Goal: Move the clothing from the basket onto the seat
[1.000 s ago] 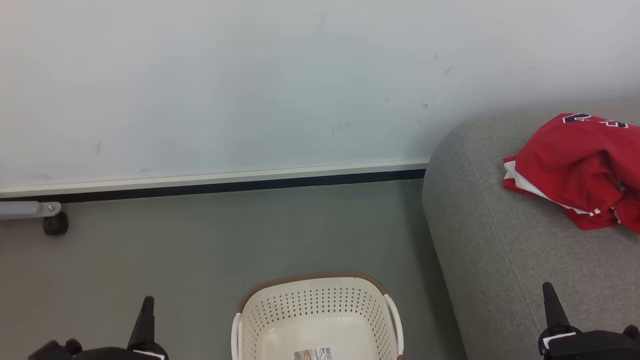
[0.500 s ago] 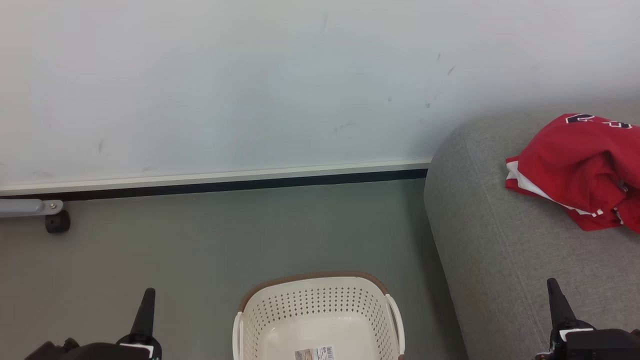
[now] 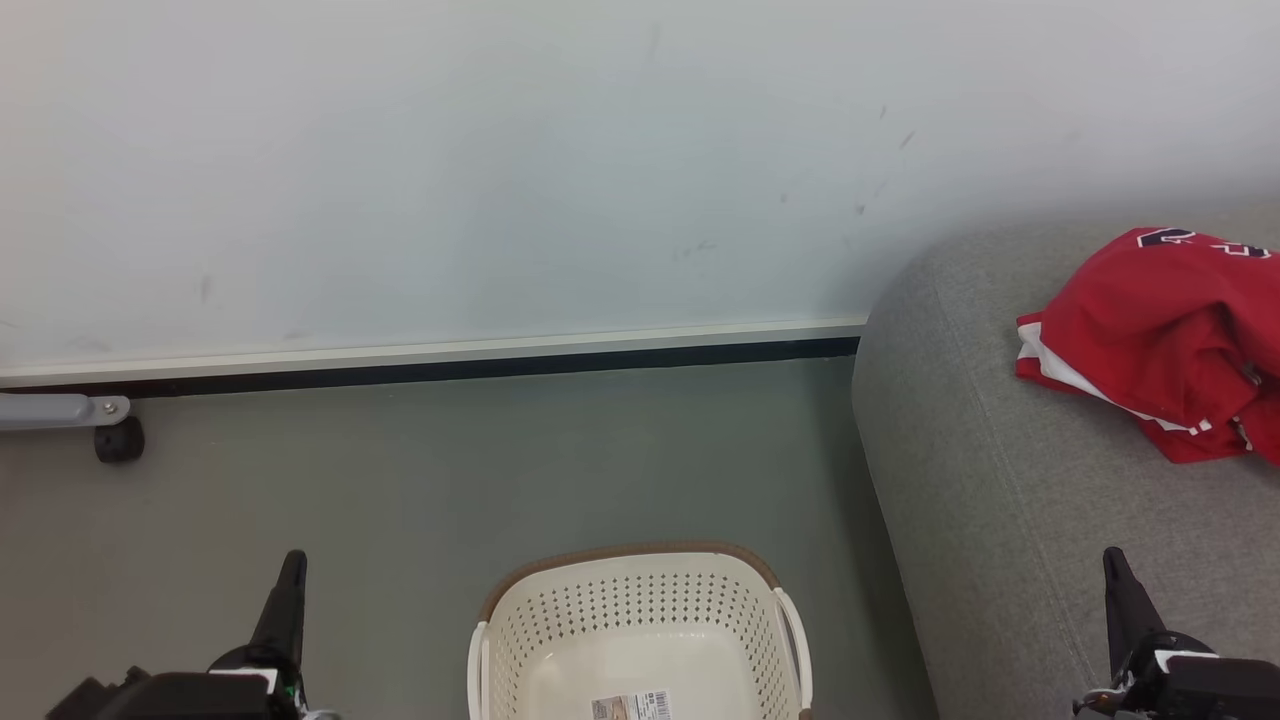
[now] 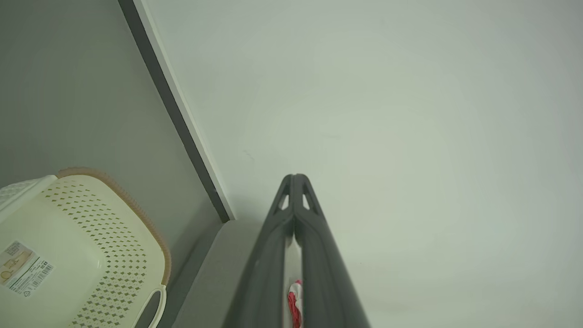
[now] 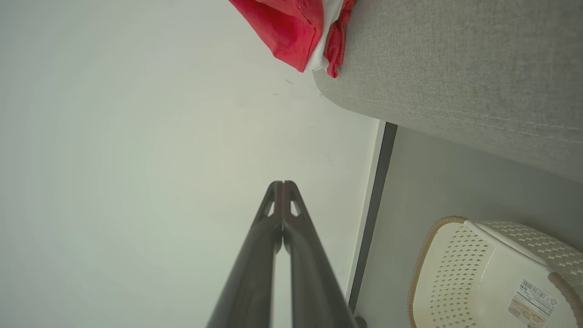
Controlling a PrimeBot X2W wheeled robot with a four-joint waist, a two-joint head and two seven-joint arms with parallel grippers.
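The red jersey (image 3: pixel 1160 340) with white trim and navy lettering lies crumpled on the light-grey seat (image 3: pixel 1000 500) at the right. The cream basket (image 3: pixel 630 600) stands on the floor at the bottom centre, holding no clothing, with just a label on its bottom. My left gripper (image 3: pixel 290 565) is shut at the lower left, left of the basket, over the floor. My right gripper (image 3: pixel 1115 565) is shut at the lower right, over the seat's front. The wrist views show the left gripper (image 4: pixel 294 178) and the right gripper (image 5: pixel 282 184) with their tips touching and nothing held. The right wrist view also shows the jersey (image 5: pixel 291 27), the seat (image 5: pixel 455 68) and the basket (image 5: pixel 455 264).
A pale wall with a dark baseboard (image 3: pixel 430 370) runs behind the grey floor. A grey bar on a black caster wheel (image 3: pixel 118 440) sticks in from the left edge. Floor lies between the basket (image 4: pixel 91 237) and the wall.
Both grippers have risen slightly in the head view. The whole picture has shifted a little to the right, so the camera moved. Jersey and basket stay put.
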